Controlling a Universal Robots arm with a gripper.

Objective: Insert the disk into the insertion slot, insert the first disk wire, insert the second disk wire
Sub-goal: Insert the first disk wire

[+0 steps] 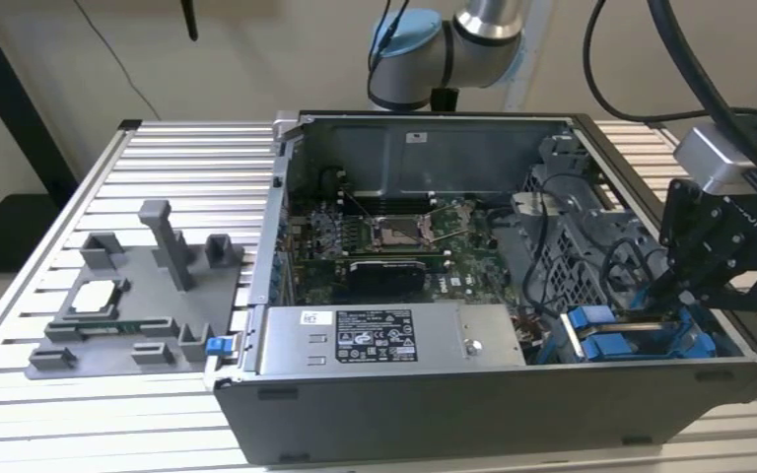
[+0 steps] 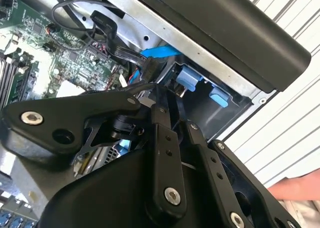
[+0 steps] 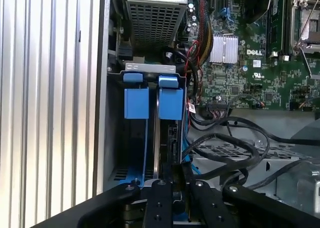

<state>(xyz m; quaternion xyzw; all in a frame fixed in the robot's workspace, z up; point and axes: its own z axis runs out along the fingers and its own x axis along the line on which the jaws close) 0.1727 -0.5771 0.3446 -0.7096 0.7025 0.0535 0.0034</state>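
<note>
The disk sits in its blue carrier inside the insertion slot, a bay of the grey drive cage, beside a second blue-tabbed carrier. In the exterior view the cage is at the case's front corner on the exterior view's right. My gripper reaches down into it. In both wrist views its fingers stand close together, gripper over the back end of the disk and gripper pinching the end of a black disk wire. A blue wire runs just beside it.
Loose black cables loop over the cage next to the motherboard. The power supply lies along the case's front. A grey fixture with parts stands on the slatted table at the exterior view's left. A hand shows outside the case.
</note>
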